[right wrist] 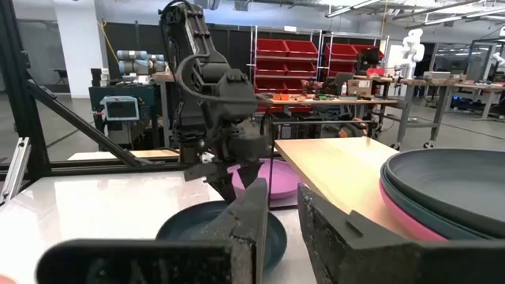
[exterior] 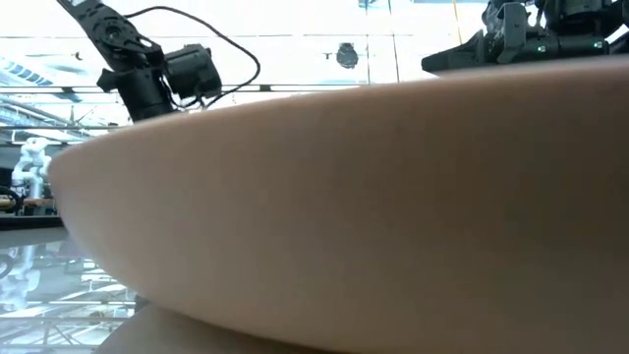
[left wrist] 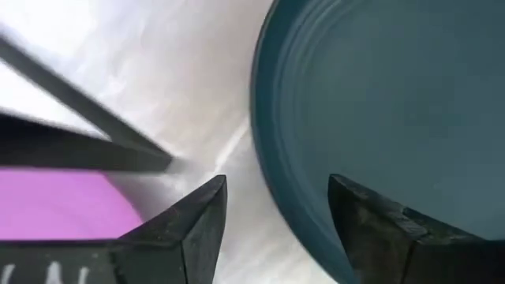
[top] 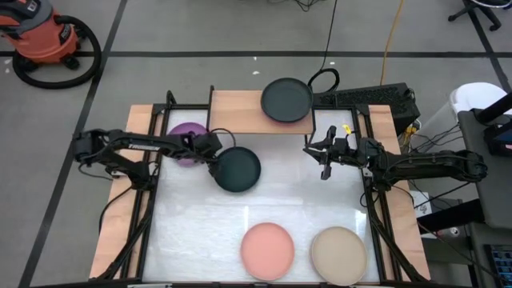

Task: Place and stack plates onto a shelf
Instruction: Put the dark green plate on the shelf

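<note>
A dark teal plate (top: pixel 238 170) lies flat on the white table. My left gripper (top: pixel 214 162) is open at its left rim (left wrist: pixel 264 150), one finger over the plate's inside (left wrist: pixel 379 225) and one outside on the table side (left wrist: pixel 193 225). A purple plate (top: pixel 187 138) lies on the table behind the left gripper, beside the shelf's left end. The wooden shelf (top: pixel 240 112) carries a stack: a charcoal plate (top: pixel 286 99) on top and a magenta one (right wrist: pixel 414 217) beneath it. My right gripper (top: pixel 324 160) hovers right of the shelf, holding nothing, with a narrow gap between its fingers. My left gripper straddles the teal plate's left rim (left wrist: pixel 268 181), coming slanting down from the table's left, one finger inside the plate and one outside. The plate lies flat on the table. Whether either finger touches the rim, I cannot tell.
A salmon pink plate (top: pixel 268 250) and a beige plate (top: pixel 338 254) lie near the table's near edge. One plate's rim (exterior: pixel 344 206) fills the low view. Black frame rails (top: pixel 156 200) run along both table sides. Bare table lies between the teal plate and the right gripper.
</note>
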Robot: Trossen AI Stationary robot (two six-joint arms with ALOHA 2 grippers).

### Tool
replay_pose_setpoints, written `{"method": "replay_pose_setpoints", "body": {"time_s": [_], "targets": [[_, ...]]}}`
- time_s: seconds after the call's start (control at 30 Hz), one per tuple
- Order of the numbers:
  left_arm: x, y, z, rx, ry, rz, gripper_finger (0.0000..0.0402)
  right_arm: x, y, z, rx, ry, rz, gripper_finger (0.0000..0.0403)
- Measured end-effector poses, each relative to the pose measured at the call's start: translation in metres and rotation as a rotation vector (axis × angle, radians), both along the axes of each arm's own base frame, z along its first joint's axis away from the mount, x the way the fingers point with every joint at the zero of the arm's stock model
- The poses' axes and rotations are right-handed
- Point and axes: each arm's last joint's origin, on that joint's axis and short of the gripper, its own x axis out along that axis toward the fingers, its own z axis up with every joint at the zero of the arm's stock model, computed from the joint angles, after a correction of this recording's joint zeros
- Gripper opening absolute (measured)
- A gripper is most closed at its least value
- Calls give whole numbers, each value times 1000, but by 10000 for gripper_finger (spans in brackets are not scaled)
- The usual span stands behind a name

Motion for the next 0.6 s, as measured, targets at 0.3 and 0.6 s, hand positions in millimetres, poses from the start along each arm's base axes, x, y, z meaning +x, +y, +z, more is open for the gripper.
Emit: {"method": "replay_pose_setpoints", "body": {"time_s": [0.3, 0.6], "targets": [[10, -4, -21, -54, 48, -13, 202, 0, 0, 0, 1, 0, -1, 59], [17, -8, -9, -72, -50, -100, 15, 0, 0, 0, 4, -1, -2, 59]]}}
